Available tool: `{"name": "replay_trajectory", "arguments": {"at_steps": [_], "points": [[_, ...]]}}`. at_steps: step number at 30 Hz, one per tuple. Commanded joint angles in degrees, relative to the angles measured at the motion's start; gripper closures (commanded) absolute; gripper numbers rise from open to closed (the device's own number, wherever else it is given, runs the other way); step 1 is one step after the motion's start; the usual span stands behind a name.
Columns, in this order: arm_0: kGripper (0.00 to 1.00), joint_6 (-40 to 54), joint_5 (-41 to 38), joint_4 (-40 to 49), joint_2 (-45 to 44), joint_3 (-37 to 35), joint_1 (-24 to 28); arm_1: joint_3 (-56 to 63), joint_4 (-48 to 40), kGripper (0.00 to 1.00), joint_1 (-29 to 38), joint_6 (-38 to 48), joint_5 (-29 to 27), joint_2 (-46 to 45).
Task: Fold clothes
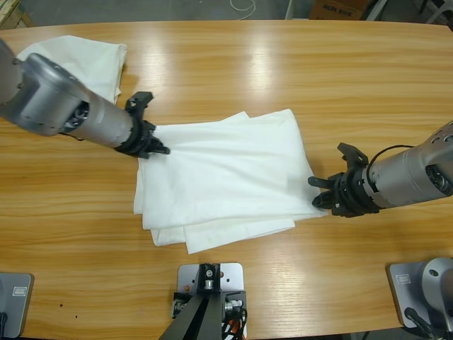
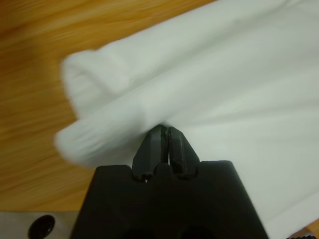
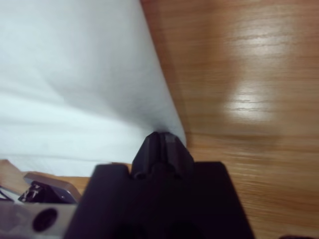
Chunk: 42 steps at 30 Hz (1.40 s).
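On wooden table [image 1: 283,71], both pincers pinched onto folded T-shirt [image 1: 226,177], second shirt [image 1: 78,57] far corner

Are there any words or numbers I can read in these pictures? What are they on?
Dark letters on the cardboard box beyond the table's far edge: too blurred to read.
White T-shirt in the middle of the table: no lettering shows.
Second white T-shirt at the far corner: no lettering shows.
Left gripper and right gripper: no labels show.
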Motion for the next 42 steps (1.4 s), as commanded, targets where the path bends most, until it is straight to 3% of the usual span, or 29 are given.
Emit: {"name": "replay_trajectory", "arguments": {"at_steps": [1,6,7,8,9,10,16,17,18,20,25,29,33,35,40,42], "points": [[1.0,1.33,0.81,0.23,-7.61,7.29,7.62,3.18,2.6,1.0,-0.09,1.41,-2.57,6.94],[1.0,1.44,0.14,0.37,-20.76,7.15,9.93,2.77,4.69,1.0,0.26,0.22,-3.22,-3.81],[1.0,1.3,-0.58,1.58,-23.36,6.94,9.82,1.52,6.71,0.825,0.26,-0.24,-3.3,-7.82],[1.0,1.18,-1.06,2.85,-24.88,7.12,9.33,-0.41,8.7,0.251,0.28,-0.68,-3.44,-11.55],[1.0,1.23,-1.27,3.78,-25.75,7.5,8.77,-2.08,9.93,0.049,0.09,-0.86,-3.8,-14.64],[1.0,1.35,-1.3,5.1,-26.55,8.19,7.77,-2.66,9.89,0.007,-1.65,-0.89,-3.52,-16.59],[1.0,1.18,-1.3,10.18,-30.45,12.32,1.7,-2.64,1.51,0.0,-18.0,-12.81,10.31,-8.89],[0.907,1.18,-1.3,11.43,-31.15,12.39,1.21,-2.5,-1.25,0.0,-20.22,-14.08,13.05,-6.82],[0.633,1.18,-1.23,12.9,-32.08,12.39,0.77,-1.85,-3.83,0.0,-22.45,-15.13,15.36,-4.92],[0.524,1.14,-1.21,14.52,-33.37,12.48,0.7,-0.78,-7.17,0.0,-26.0,-17.5,18.61,-1.16],[0.524,0.9,-1.28,16.84,-35.32,12.53,0.7,5.66,-17.19,0.018,-33.0,-19.35,25.99,6.03],[0.524,0.65,-1.3,17.11,-35.37,12.56,0.7,10.21,-24.33,0.019,-33.94,-18.03,29.54,8.91],[0.524,0.32,-1.3,17.21,-35.51,12.56,0.7,14.92,-37.11,0.023,-35.86,-18.0,36.59,16.91],[0.524,0.3,-1.25,17.63,-36.04,12.56,0.7,16.31,-42.31,0.095,-35.86,-17.26,38.08,19.92],[0.524,0.3,-1.21,18.34,-36.32,12.6,0.7,16.36,-42.58,0.147,-34.79,-17.2,38.21,20.14],[0.524,0.3,-1.21,18.34,-36.25,12.53,0.7,16.36,-42.63,0.218,-33.4,-17.2,38.26,20.21]]}}
